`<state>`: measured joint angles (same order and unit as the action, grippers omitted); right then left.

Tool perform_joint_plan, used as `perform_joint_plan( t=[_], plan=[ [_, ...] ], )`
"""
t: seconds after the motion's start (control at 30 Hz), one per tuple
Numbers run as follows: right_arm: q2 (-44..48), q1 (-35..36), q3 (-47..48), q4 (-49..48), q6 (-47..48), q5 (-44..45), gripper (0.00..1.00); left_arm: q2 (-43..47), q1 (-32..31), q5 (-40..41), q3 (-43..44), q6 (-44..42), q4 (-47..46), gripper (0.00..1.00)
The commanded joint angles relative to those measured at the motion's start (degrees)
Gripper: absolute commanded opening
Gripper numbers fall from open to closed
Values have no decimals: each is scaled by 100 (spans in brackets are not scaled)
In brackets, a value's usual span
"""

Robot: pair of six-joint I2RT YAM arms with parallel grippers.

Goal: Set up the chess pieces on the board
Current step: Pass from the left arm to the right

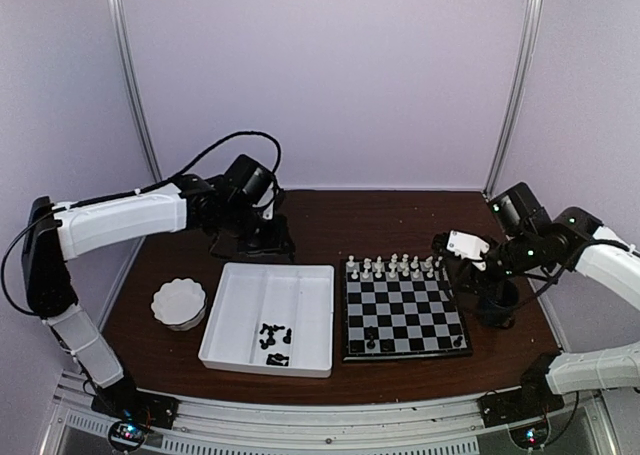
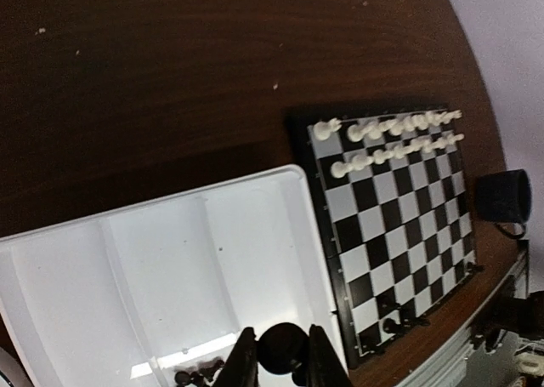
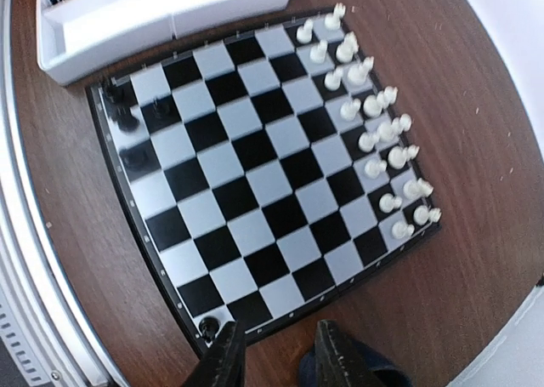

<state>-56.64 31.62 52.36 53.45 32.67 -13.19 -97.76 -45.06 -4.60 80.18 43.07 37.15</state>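
The board (image 1: 405, 313) lies right of centre, with white chess pieces (image 1: 392, 267) in two rows along its far edge. A few black chess pieces (image 1: 370, 340) stand on its near rows, one at the corner (image 3: 208, 325). More black chess pieces (image 1: 275, 340) lie in the white tray (image 1: 240, 305). My left gripper (image 2: 282, 353) hangs above the tray, shut on a round black chess piece (image 2: 283, 346). In the top view the left gripper (image 1: 262, 243) is at the tray's far edge. My right gripper (image 3: 279, 357) is open and empty just off the board's right edge, also visible as the right gripper (image 1: 447, 265).
A white scalloped bowl (image 1: 178, 302) sits left of the tray. A dark blue cup (image 1: 497, 300) stands by the board's right side, under my right fingers (image 3: 336, 353). The tray's divided compartments (image 2: 127, 276) are mostly bare. The table's front rail (image 1: 320, 420) runs along the near edge.
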Motion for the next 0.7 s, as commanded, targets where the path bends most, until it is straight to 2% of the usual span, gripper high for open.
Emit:
perform_joint_plan(
  t=[0.0, 0.1, 0.23, 0.33, 0.47, 0.67],
  plan=[
    [-610, 28, 1207, -347, -310, -898, 32, 481, -12, -595, -589, 726, -1590, 10],
    [-1265, 130, 2083, -470, -588, -1523, 34, 711, -37, -1005, -963, 1040, -2789, 10],
    [-1911, 284, 2755, -874, -1089, -2179, 37, 975, -64, -1145, -1230, 1454, -3635, 10],
    [-2260, 582, 3074, -1104, -1276, -2096, 37, 1226, -113, -998, -1451, 1772, -4060, 10],
    [-2691, 1050, 3476, -1242, -1495, -1535, 38, 1379, -169, -886, -1731, 2293, -4508, 9],
    [-3219, 1394, 3923, -1529, -1918, -1014, 38, 1430, -181, -885, -2059, 2889, -5103, 9]
  ],
)
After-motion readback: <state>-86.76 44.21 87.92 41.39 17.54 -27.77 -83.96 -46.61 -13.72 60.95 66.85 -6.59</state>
